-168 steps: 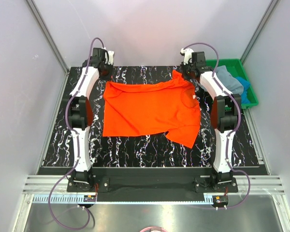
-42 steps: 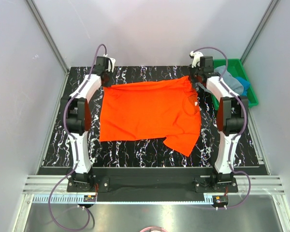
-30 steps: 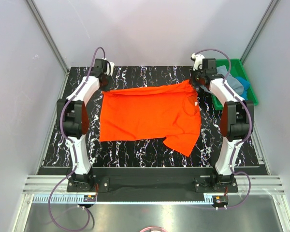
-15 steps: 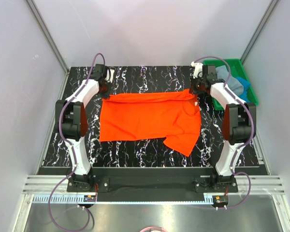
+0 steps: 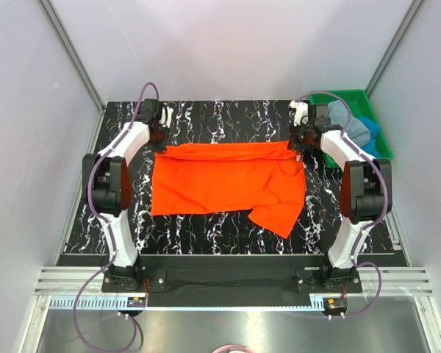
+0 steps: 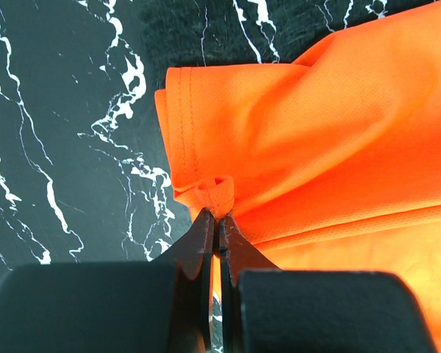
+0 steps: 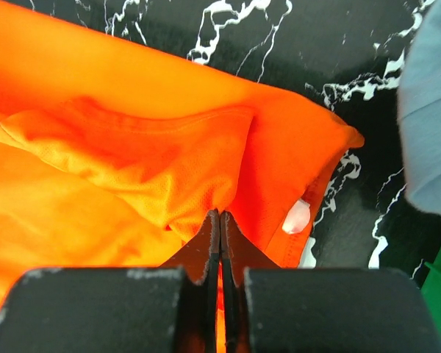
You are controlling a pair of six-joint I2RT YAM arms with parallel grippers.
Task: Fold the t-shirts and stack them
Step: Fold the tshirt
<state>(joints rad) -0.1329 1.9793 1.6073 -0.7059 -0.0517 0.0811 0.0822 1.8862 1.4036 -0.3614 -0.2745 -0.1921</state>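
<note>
Orange t-shirt [image 5: 228, 180]: I see it spread on the middle of the black marbled table [image 5: 228, 224], with its far edge drawn into a straight line.
Its lie: the long axis runs left to right. The collar end points right and the hemmed end points left. One sleeve trails off its near right corner.
Left gripper [image 6: 219, 220]: fingers pressed together on a small pinch of cloth at the shirt's far left corner, just inside the stitched hem.
Right gripper [image 7: 220, 220]: fingers pressed together on a fold at the shirt's far right corner, beside a white label.
Green tray [image 5: 384, 143]: just right of that far right corner, close behind my right wrist. It is the only obstacle nearby.
Grey-blue t-shirt [image 5: 351, 123]: bunched in the tray. It shows at the edge of the right wrist view.
Bright blue t-shirt [image 5: 372, 132]: under it in the tray, on the side away from the orange shirt.
Room: bare table shows beyond the shirt's far edge, to its left, and in front of its near edge.
</note>
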